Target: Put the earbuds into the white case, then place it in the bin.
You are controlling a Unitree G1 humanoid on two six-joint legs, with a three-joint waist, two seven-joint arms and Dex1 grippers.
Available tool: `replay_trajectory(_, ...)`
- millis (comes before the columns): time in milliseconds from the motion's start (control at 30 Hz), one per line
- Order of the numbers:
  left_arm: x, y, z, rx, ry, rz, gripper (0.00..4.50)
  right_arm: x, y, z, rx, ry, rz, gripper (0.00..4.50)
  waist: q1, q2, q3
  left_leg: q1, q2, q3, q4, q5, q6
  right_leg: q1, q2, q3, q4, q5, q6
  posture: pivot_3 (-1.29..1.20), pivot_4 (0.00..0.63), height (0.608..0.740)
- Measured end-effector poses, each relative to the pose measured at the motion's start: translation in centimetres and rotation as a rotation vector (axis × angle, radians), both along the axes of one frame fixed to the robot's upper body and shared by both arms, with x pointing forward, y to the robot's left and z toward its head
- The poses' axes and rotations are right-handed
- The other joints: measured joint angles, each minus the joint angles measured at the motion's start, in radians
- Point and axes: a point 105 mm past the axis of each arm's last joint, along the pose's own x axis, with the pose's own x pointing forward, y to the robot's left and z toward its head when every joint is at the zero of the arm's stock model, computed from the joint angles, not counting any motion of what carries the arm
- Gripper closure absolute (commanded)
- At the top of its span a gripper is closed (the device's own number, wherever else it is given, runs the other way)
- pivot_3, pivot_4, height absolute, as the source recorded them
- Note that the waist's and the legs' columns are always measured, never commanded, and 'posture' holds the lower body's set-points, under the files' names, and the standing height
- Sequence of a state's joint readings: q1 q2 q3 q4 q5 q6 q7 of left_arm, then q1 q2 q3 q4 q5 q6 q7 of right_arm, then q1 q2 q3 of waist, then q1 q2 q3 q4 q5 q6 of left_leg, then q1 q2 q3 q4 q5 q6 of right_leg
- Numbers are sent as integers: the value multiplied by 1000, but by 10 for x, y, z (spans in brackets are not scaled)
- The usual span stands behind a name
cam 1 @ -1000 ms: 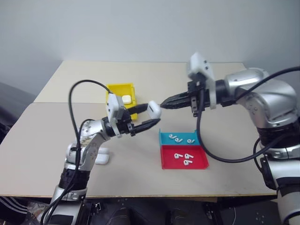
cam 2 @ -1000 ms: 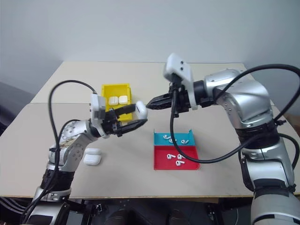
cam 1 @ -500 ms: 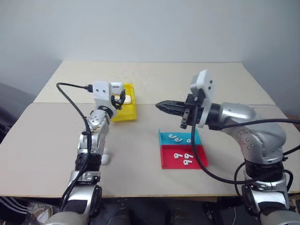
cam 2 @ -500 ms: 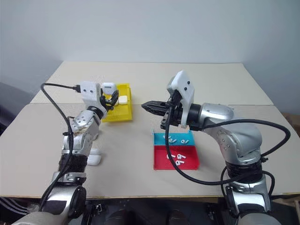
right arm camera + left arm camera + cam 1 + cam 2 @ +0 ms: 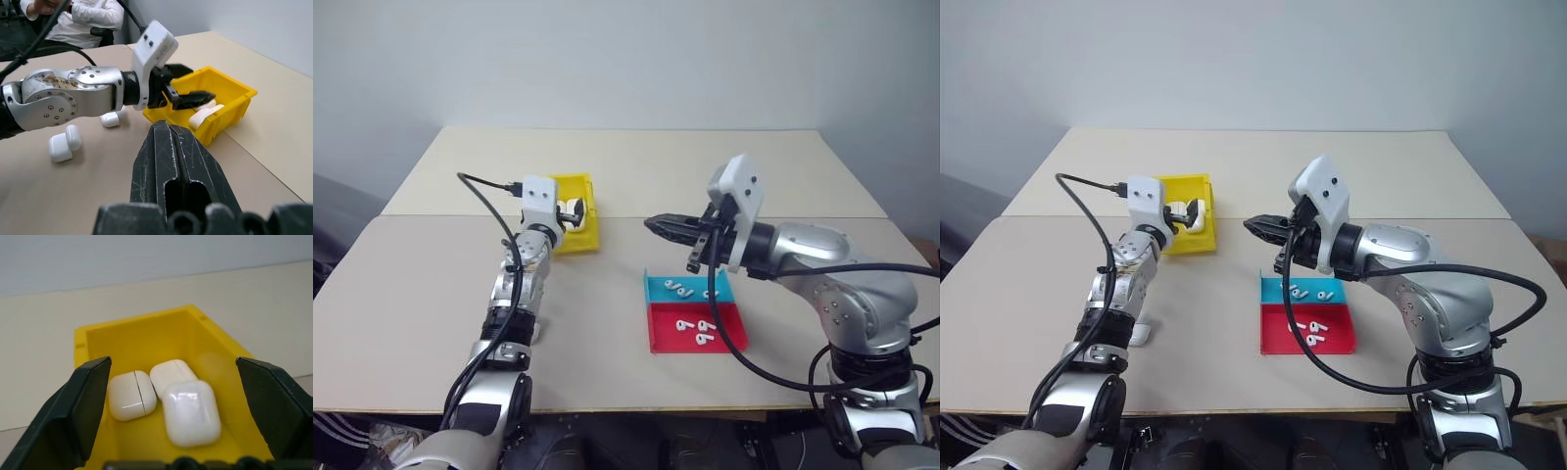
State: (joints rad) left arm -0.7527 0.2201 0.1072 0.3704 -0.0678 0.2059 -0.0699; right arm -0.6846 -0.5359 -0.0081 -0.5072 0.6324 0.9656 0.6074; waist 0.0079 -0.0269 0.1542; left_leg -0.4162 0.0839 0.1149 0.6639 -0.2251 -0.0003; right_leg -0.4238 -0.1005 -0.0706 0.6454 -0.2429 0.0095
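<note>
Over the yellow bin (image 5: 215, 357), the left gripper (image 5: 183, 404) has its fingers (image 5: 83, 406) spread wide and empty; a white case (image 5: 191, 412) lies just below, seemingly resting on one of two others. Glossy, rigid and light, it would likely slip unless pinched across its flat faces. The right gripper (image 5: 658, 225) is pressed shut, empty, above the table (image 5: 401, 294).

1. The bin (image 5: 146, 328), bright yellow with tall walls and an open top, sits on the table at about 10 o'clock.
2. The white case (image 5: 191, 412), glossy and closed, lies inside the bin, overlapping one of two more cases like it.
3. The earbuds (image 5: 695, 328), tiny and white, lie scattered at about 4 o'clock from the bin.
</note>
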Motion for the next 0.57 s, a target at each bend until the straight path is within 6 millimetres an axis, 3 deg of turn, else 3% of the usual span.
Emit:
replay_trajectory(67, -16, 9, 7, 20, -30, -27, 41, -2, -2, -2, -3, 3, 0, 4500, -5, 0, 0, 0, 0, 0, 0, 0, 0, 0, 0, 0, 0, 0, 0, 0, 150, 740)
replay_trajectory(133, -35, 23, 1, 53, 1, -68, 41, -2, -8, -10, -22, 19, -20, 4500, -11, 0, 0, 0, 0, 0, -1, 0, 0, 0, 0, 0, 0, 0, 0, 0, 150, 740)
replay_trajectory(267, -96, 47, -13, 130, 128, -246, 41, 0, -25, -37, -86, 25, -89, 4500, -21, 0, 0, 1, 1, 0, -1, 0, -1, -1, 0, 1, 0, 0, 0, 0, 150, 740)
replay_trajectory(467, -183, 37, 15, 188, 185, -566, 41, -11, -45, -47, -149, -9, -65, 4500, -12, -1, 0, 3, 1, -2, -2, 0, -1, 2, -1, 1, 0, -1, 0, 0, 150, 740)
replay_trajectory(567, -212, 29, 13, 208, 235, -650, 41, -16, -57, -48, -175, -15, -58, 4500, -10, -1, 0, 5, 1, -1, -2, 0, 0, 2, -1, 1, 0, -1, 0, 0, 150, 740)
